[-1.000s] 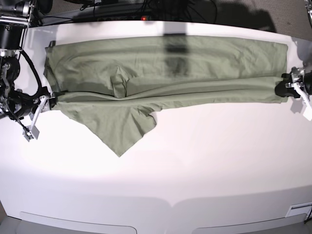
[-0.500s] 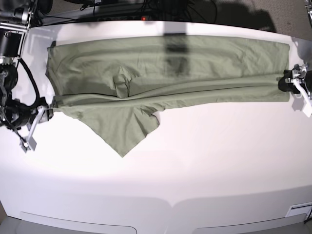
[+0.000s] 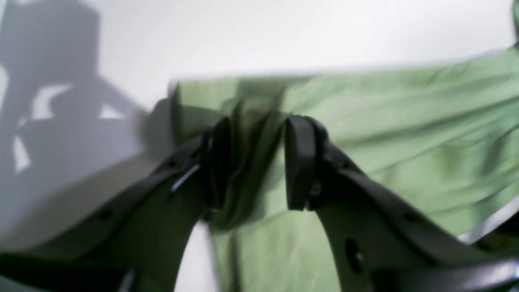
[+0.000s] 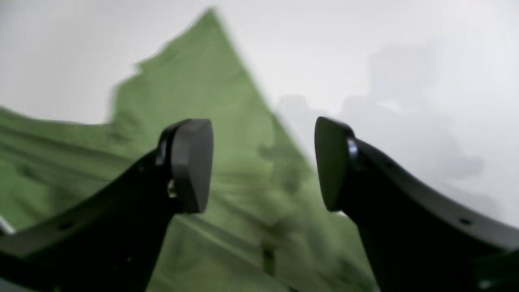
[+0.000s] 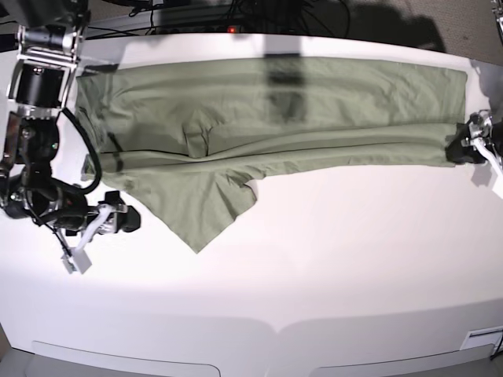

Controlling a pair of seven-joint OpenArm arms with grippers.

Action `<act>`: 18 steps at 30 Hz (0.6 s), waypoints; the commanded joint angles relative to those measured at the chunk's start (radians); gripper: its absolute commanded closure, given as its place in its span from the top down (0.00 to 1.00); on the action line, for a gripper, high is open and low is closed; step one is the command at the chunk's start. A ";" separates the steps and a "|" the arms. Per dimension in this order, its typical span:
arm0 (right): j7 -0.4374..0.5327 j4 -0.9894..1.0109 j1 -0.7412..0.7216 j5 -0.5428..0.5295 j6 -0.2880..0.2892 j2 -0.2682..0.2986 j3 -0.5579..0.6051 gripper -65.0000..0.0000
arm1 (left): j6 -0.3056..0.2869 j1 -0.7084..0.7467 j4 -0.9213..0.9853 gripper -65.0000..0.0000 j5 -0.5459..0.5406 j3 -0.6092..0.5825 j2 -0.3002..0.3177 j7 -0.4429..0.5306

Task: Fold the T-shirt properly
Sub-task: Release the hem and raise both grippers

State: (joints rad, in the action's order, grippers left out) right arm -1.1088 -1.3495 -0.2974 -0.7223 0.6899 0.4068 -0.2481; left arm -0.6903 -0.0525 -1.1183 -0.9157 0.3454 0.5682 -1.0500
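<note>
The olive-green T-shirt (image 5: 314, 110) lies stretched in a long band across the far half of the white table (image 5: 330, 283), with one sleeve (image 5: 196, 220) pointing toward the front. My left gripper (image 5: 465, 148) sits at the band's right end. In the left wrist view its jaws (image 3: 257, 162) stand apart, and a loose fold of T-shirt (image 3: 405, 134) rises between them. My right gripper (image 5: 130, 221) hovers just left of the sleeve. It is open (image 4: 263, 162) with nothing between its fingers, and blurred green T-shirt (image 4: 194, 93) lies below.
The right arm's upper links (image 5: 39, 78) stand over the shirt's far left corner. Dark cables and equipment (image 5: 236, 16) run behind the table's far edge. The table's rounded front edge (image 5: 275, 326) is near the camera.
My right gripper left the shirt's left edge and swung forward and right, toward the sleeve. The left jaws opened wider and stayed at the right end.
</note>
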 commanded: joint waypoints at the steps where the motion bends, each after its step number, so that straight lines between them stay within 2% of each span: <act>1: 0.006 -0.018 -0.032 -0.035 0.008 0.012 -0.007 0.60 | -0.008 -0.017 -0.026 0.34 -0.040 0.009 0.028 0.005; 4: -0.029 -0.017 -0.028 -0.026 0.008 -0.021 -0.007 0.60 | -0.008 -0.017 -0.030 0.34 -0.083 0.009 0.028 -0.013; 8: 0.002 -0.003 -0.002 0.063 0.008 -0.056 -0.007 0.60 | -0.008 -0.017 -0.030 0.34 -0.172 0.009 0.025 -0.084; 11: 0.003 0.022 0.019 0.069 0.008 -0.067 -0.007 0.60 | -0.008 -0.013 -0.030 0.34 -0.237 0.009 0.010 -0.142; 14: 0.005 0.050 0.028 0.091 0.008 -0.066 -0.007 0.60 | -0.008 0.005 -0.030 0.34 -0.206 0.009 -0.039 -0.145; 18: 0.031 0.088 0.036 0.154 0.008 -0.066 -0.007 0.60 | -0.008 0.040 -0.029 0.33 -0.039 0.009 -0.134 -0.088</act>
State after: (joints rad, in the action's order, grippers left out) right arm -1.0878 -1.2472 -0.2432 -0.5571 0.6933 0.3286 -0.2493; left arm -0.6964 0.0029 -1.1328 -0.9726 0.3489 0.4137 -1.1194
